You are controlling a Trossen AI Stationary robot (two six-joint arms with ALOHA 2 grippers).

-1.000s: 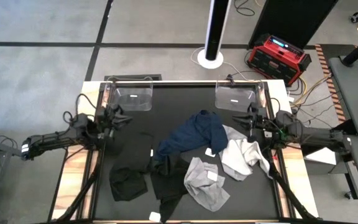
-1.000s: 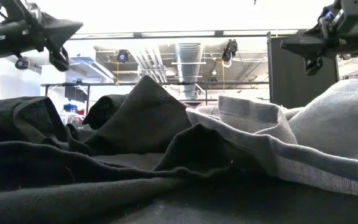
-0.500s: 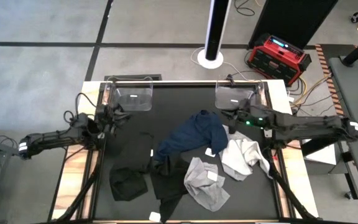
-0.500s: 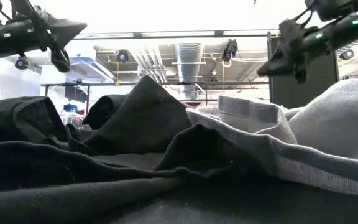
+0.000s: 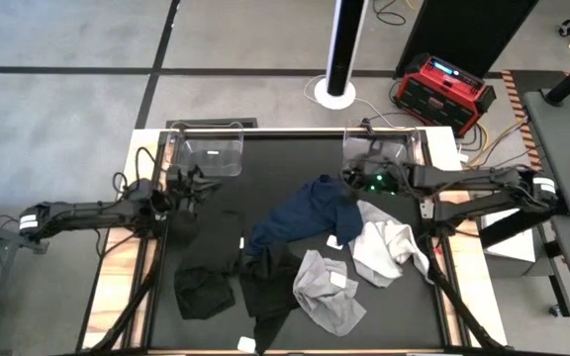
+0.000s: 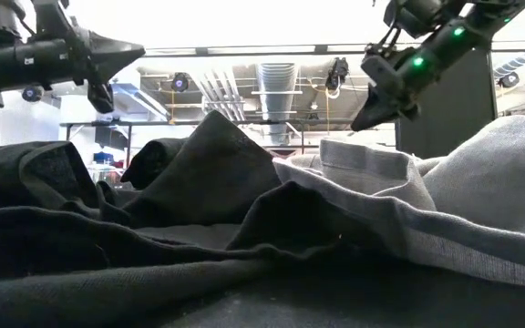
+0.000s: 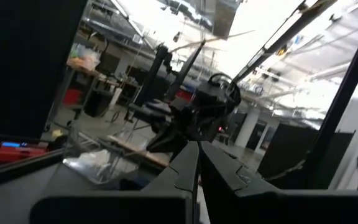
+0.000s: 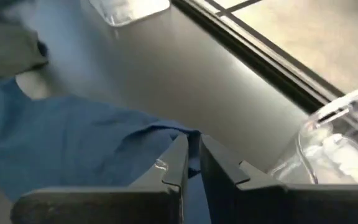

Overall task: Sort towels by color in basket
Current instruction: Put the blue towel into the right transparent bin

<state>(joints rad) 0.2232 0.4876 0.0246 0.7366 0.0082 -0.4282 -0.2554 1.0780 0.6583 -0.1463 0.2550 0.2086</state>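
Black table [image 5: 285, 158] under towels [image 5: 310, 222], concrete floor [image 5: 67, 99] around

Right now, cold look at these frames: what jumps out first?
The heap of towels mid-table: a navy towel draped over the black ones, with light grey and white pieces to its right. The right gripper, shut and empty, hangs just above the navy towel's far edge. The left gripper, also shut, waits over bare mat at the left, near a clear bin.

right pincer [image 5: 348, 179] closed, reaching inward, left pincer [image 5: 203, 185] closed
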